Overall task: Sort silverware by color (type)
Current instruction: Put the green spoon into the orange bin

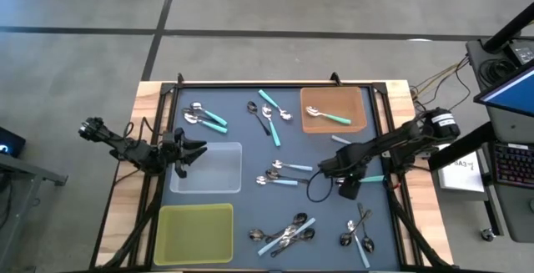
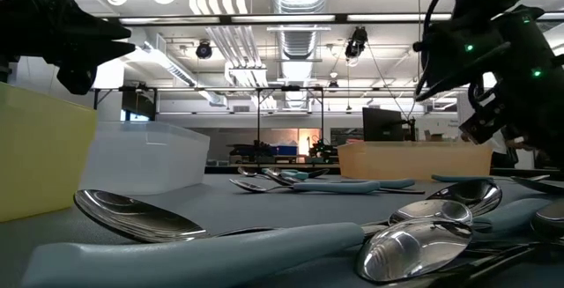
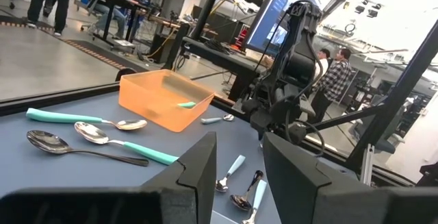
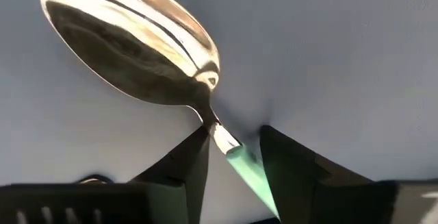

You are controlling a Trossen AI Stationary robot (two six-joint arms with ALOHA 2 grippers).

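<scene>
The right gripper [image 4: 229, 145] has its fingers narrowly open around the neck of a teal-handled shiny metal spoon [image 4: 137, 46], near the mat's right edge; whether it grips, I cannot tell.

Small spoons with shiny metal bowls lie scattered flat across the dark desk [image 1: 325, 223]. A teal-handled pair [image 1: 204, 117] lies near the far left, a mixed cluster [image 1: 269, 114] at far centre, and pale blue ones [image 1: 282, 173] mid-desk. Tangled heaps [image 1: 285, 232] lie along the near edge. One teal spoon [image 1: 327, 117] rests inside the orange tray [image 1: 355, 99].
</scene>
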